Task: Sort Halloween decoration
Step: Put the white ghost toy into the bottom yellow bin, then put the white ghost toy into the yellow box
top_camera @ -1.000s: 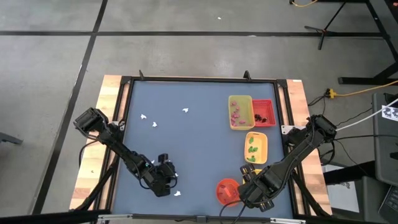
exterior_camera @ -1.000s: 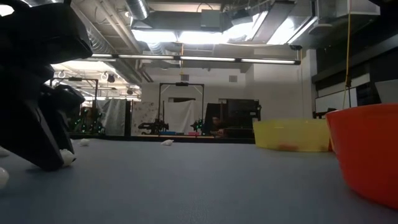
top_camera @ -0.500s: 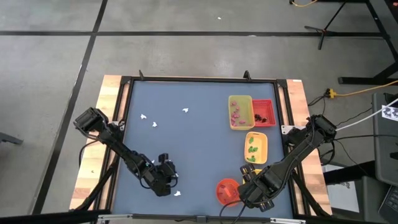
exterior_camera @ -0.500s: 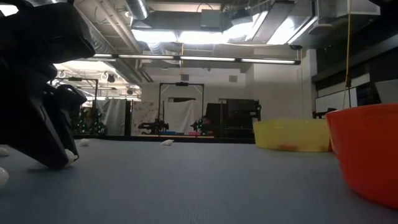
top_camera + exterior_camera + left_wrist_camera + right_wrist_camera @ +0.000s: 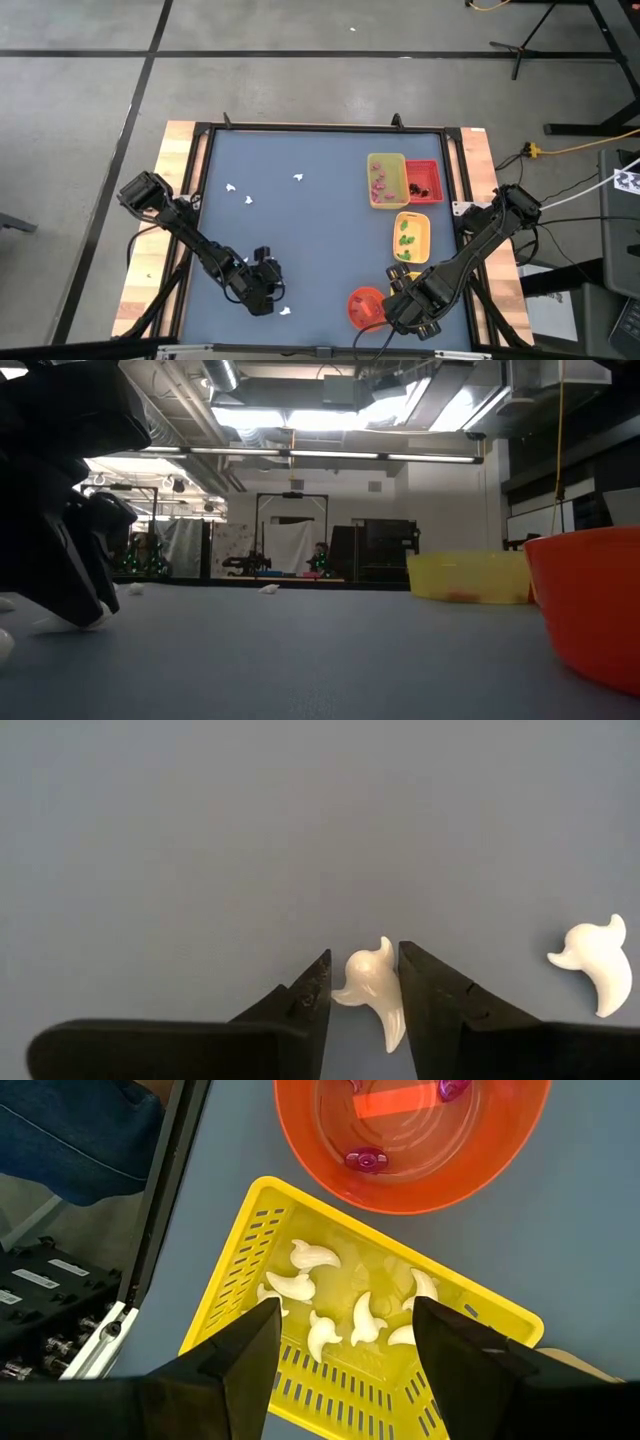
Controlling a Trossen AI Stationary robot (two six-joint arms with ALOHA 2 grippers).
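Ghost pieces are what you have at the near edge of the blue tabletop (image 5: 310,230). Your left claw (image 5: 268,291) is down at the near left, its fingers (image 5: 305,995) narrowed to a small gap around one white ghost (image 5: 372,992), one fingertip on each side of it; you cannot tell whether the piece has left the surface. A second ghost (image 5: 592,958) lies free just beside it, apart from the fingers. In the low view the same claw (image 5: 85,615) stands with its tip at the tabletop.

At the near right, your right claw (image 5: 345,1325) hangs with its fingers spread wide and nothing between them, above a yellow tray (image 5: 255,1220) that holds a cluster of white ghosts (image 5: 312,1258). Just beside that tray is the round orange bowl (image 5: 365,303), with a few pink pieces (image 5: 362,1157) inside it.

Farther back on the right, an orange tray (image 5: 411,237) holds green bits (image 5: 405,233). Beyond it stand a yellow tray (image 5: 387,180) with pink bits (image 5: 378,181) and, touching its right side, a red tray (image 5: 424,180) with dark bits (image 5: 418,187).

Three more white ghosts (image 5: 246,199) lie loose on the far left of the tabletop, well apart from both claws.
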